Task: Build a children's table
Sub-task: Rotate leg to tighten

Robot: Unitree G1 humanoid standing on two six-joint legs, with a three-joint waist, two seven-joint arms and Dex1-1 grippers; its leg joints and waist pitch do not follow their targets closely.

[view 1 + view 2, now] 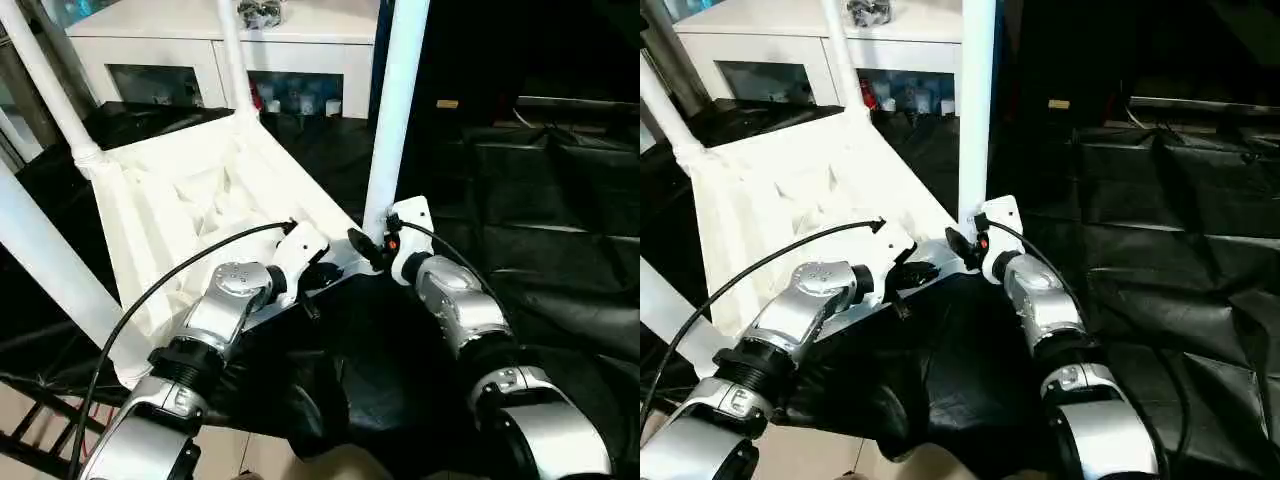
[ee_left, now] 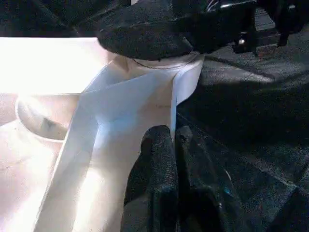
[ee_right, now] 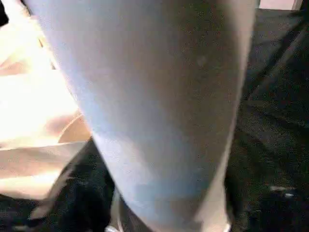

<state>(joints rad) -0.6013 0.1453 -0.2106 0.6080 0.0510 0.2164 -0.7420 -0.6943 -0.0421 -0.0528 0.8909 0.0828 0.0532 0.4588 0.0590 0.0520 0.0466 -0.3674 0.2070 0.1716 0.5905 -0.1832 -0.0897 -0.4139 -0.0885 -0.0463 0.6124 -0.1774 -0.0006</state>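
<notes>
The white tabletop [image 1: 190, 200] lies upside down, ribbed underside up, on black cloth. Four white legs stand in its corner sockets: far left [image 1: 45, 80], far right [image 1: 232, 55], near left [image 1: 50, 270] and near right [image 1: 395, 110]. My left gripper [image 1: 312, 283] is at the tabletop's near right rim. In the left wrist view its black fingers [image 2: 152, 174] sit pressed together on that rim wall [image 2: 145, 96]. My right gripper [image 1: 372, 250] is at the base of the near right leg [image 3: 159, 106], which runs between its fingers just above the socket.
A white cabinet with glass doors [image 1: 200, 50] stands right behind the tabletop. Black cloth [image 1: 540, 200] covers the surface to the right and in front. A dark frame [image 1: 40, 440] shows below the near left edge, over pale floor.
</notes>
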